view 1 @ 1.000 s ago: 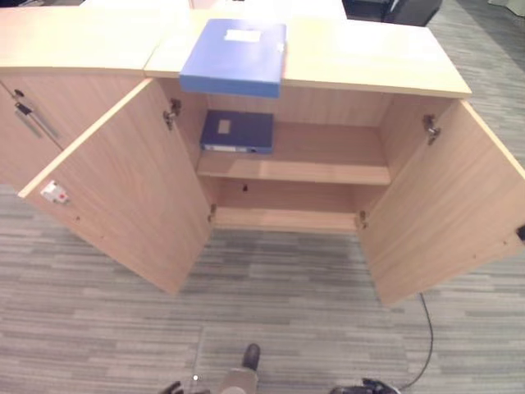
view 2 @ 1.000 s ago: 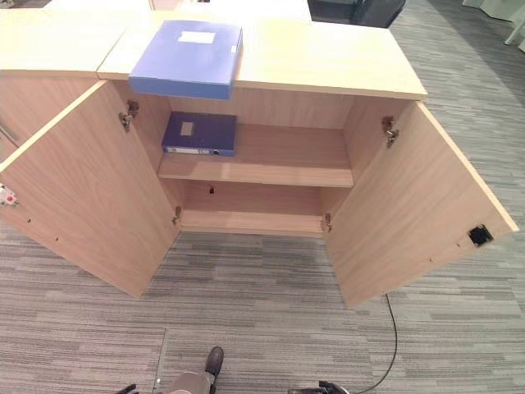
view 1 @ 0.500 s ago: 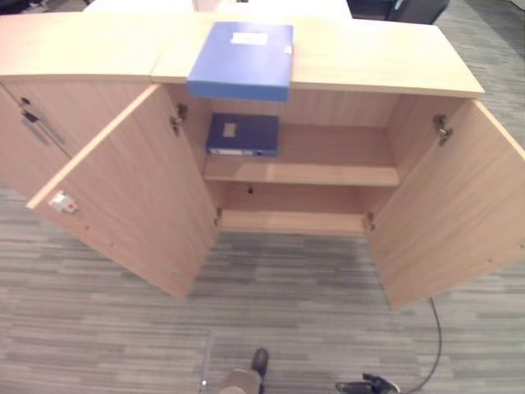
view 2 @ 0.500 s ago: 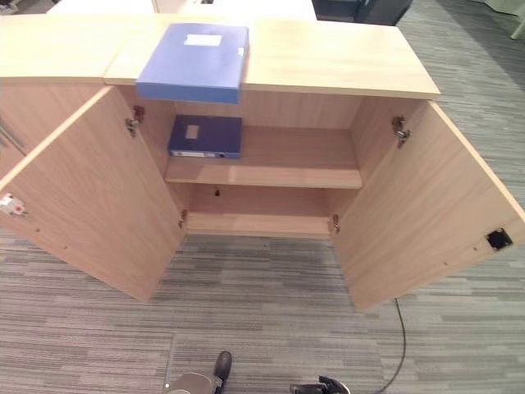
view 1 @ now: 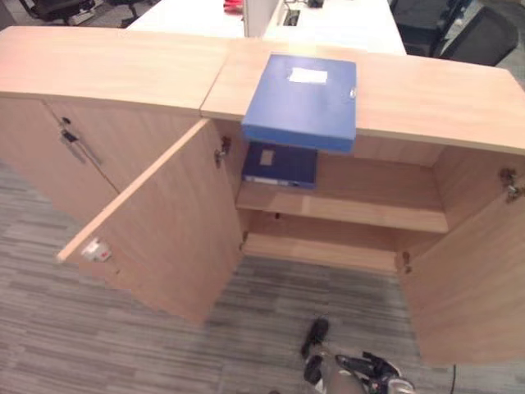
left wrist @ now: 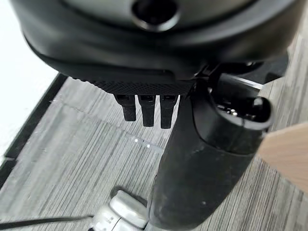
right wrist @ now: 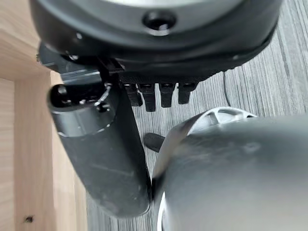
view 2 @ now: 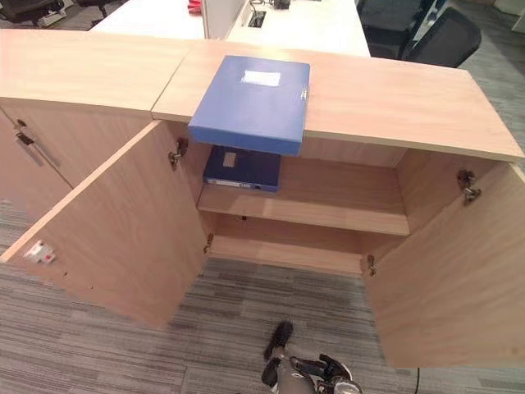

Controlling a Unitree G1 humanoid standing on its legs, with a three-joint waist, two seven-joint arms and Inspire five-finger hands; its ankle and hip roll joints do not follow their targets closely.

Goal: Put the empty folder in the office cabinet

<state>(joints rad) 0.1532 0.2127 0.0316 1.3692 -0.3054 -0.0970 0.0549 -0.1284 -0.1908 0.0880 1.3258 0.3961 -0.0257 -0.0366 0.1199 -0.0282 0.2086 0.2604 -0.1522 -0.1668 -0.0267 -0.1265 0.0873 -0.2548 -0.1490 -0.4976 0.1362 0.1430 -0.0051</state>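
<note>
A light-blue folder (view 1: 302, 100) lies flat on top of the wooden office cabinet (view 1: 426, 98), its near end hanging over the front edge. A darker blue folder (view 2: 243, 169) lies at the left end of the upper shelf (view 2: 328, 209) inside. Both cabinet doors stand wide open. My left hand (left wrist: 144, 86) hangs over the carpet with straight fingers (left wrist: 147, 108) and nothing in it. My right hand (right wrist: 154, 77) hangs beside a wooden panel (right wrist: 24, 144), fingers (right wrist: 159, 94) straight and holding nothing. Both hands are well away from the folders.
The left door (view 1: 164, 222) and right door (view 2: 459, 287) stick out over the grey carpet (view 1: 123, 345). A closed cabinet with a metal handle (view 1: 75, 146) adjoins on the left. A white desk (view 2: 312, 20) and office chairs (view 2: 443, 33) stand behind.
The camera has shifted: the cabinet now sits further right and closer in view, with more of the room behind showing. The folders and doors have not moved.
</note>
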